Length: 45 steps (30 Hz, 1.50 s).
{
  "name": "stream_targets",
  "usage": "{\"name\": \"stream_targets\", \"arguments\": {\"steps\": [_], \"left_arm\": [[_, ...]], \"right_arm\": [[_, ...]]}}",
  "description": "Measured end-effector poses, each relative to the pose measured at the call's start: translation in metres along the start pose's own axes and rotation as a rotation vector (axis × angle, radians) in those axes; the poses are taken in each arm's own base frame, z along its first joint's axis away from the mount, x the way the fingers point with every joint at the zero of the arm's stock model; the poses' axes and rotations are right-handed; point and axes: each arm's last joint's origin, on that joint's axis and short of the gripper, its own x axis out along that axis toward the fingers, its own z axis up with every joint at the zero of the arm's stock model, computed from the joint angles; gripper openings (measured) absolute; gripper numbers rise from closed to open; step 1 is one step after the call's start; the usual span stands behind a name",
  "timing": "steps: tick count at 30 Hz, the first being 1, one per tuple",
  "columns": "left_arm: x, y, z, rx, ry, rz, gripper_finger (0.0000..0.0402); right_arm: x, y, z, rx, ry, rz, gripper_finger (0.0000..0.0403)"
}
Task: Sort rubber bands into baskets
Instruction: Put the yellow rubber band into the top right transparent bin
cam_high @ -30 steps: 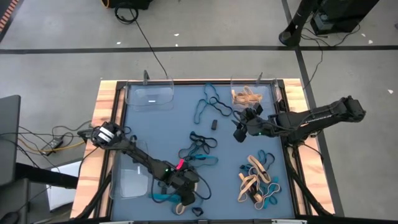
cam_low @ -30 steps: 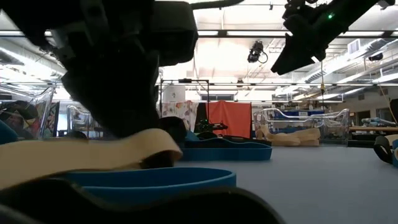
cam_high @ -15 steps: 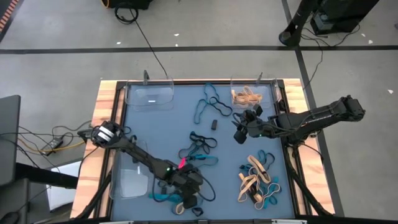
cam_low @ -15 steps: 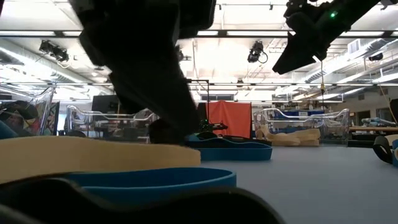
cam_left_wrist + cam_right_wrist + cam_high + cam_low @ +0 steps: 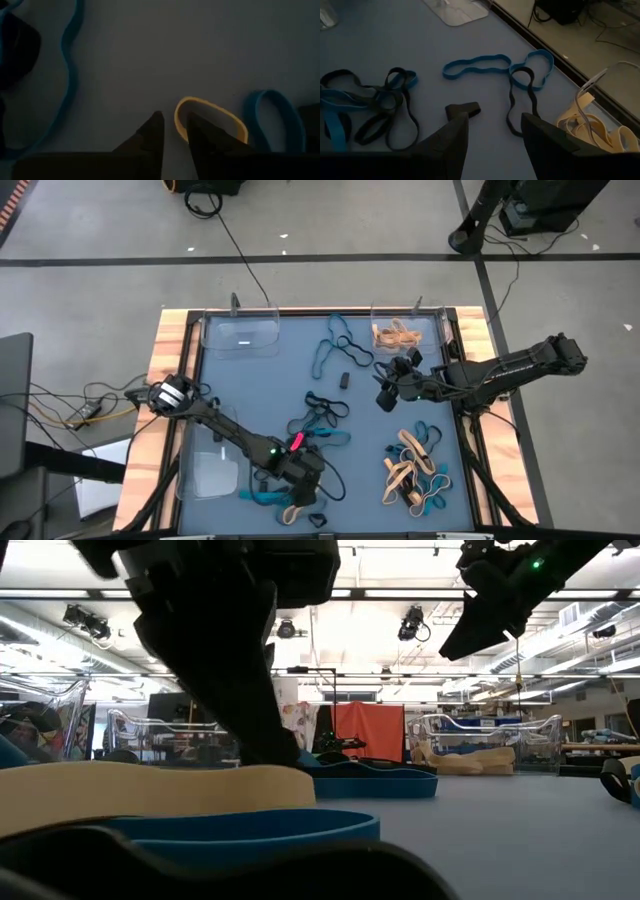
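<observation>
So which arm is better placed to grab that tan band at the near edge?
Left. The left gripper is low over the tan band, its jaws slightly apart astride the near end. The right gripper hangs open across the table.

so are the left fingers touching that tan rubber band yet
Cannot tell. The left wrist view shows the left gripper with one finger's edge meeting the tan rubber band, fingers slightly parted; contact or overlap is unclear.
</observation>
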Motion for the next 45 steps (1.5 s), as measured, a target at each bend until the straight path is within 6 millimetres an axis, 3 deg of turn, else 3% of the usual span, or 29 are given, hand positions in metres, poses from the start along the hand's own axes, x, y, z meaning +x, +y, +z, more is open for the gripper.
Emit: {"name": "stream_targets", "arguments": {"steps": [6, 15, 18, 21, 23, 28, 36, 45], "left_arm": [[0.007, -0.002, -0.003, 0.007, 0.004, 0.000, 0.0120], [0.024, -0.001, -0.010, 0.035, 0.056, -0.013, 0.0119], [0.023, -0.001, -0.010, 0.032, 0.070, -0.032, 0.0090], [0.023, -0.001, -0.008, 0.046, 0.075, -0.057, 0.0031], [0.022, 0.000, -0.006, 0.051, 0.076, -0.059, 0.0011], [0.019, 0.002, 0.005, 0.100, 0.032, -0.005, 0.0013], [0.008, 0.011, 0.037, 0.133, -0.036, 0.085, 0.0010], [-0.009, 0.017, 0.061, 0.194, -0.046, 0.194, 0.0010]], "right_arm": [[0.000, 0.000, 0.000, 0.007, 0.000, 0.000, 0.0194], [0.000, 0.000, -0.001, 0.012, 0.009, 0.006, 0.0194], [0.000, 0.001, -0.001, 0.036, 0.017, 0.027, 0.0191], [0.001, 0.005, -0.002, 0.073, 0.039, 0.071, 0.0186], [0.004, 0.012, -0.006, 0.077, 0.072, 0.113, 0.0182], [0.015, 0.044, -0.021, -0.019, 0.125, 0.205, 0.0176], [0.031, 0.101, -0.044, -0.153, 0.070, 0.400, 0.0181], [0.036, 0.121, -0.053, -0.195, 0.065, 0.546, 0.0208]]}}
